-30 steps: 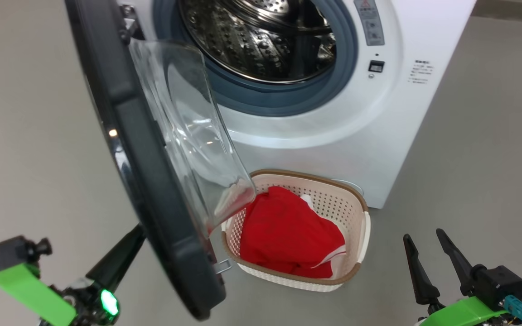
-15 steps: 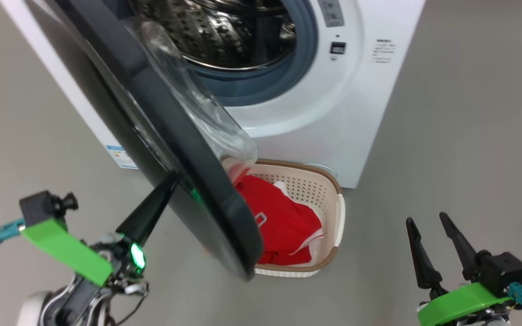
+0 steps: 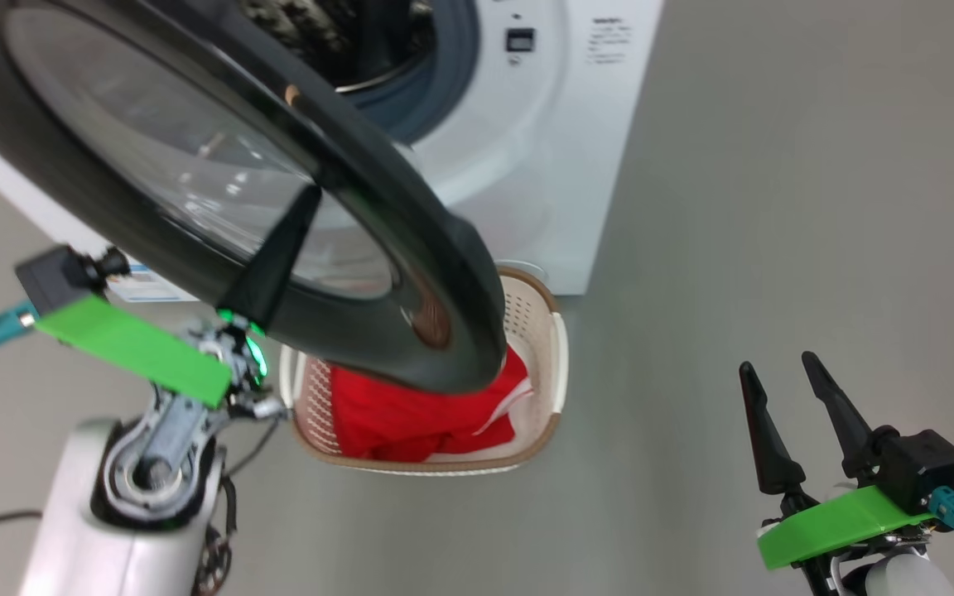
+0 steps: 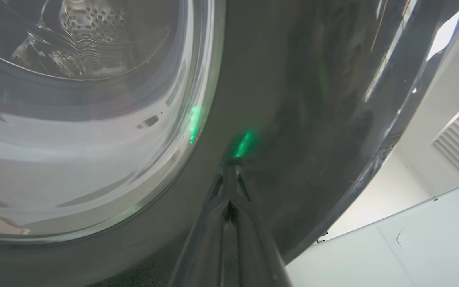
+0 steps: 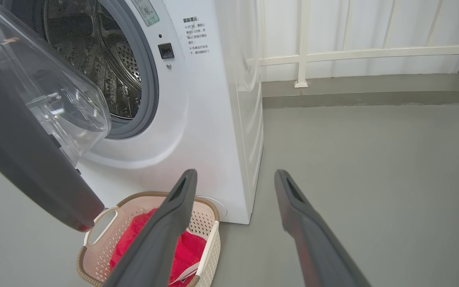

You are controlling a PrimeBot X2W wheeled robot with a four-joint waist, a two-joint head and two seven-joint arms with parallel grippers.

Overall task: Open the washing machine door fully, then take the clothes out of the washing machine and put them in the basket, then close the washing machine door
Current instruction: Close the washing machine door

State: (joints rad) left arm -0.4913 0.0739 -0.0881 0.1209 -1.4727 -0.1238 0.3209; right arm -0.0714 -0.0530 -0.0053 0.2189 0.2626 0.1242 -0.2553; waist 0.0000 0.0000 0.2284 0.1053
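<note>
closing stage — left gripper (image 3: 305,200) pressing on the washing machine door (image 3: 411,215)
the left gripper, fingers pressed together, is touching the glossy black rim — stiff, heavy, likely slippery, best pushed near its free edge; the door is standing half shut above the basket (image 3: 558,364), where the clothes (image 3: 411,414) are lying; the right gripper (image 3: 777,364) is waiting, jaws spread, over open floor (image 3: 734,207).

Grey floor carrying a machine and a basket

The smooth grey floor (image 3: 734,207) bears the white washing machine (image 3: 543,165) on the far side, with the cream basket (image 3: 557,364) standing just in front of its base. To the right, the floor runs to a low grey kerb (image 5: 373,85) under a white railing (image 5: 333,54).
</note>
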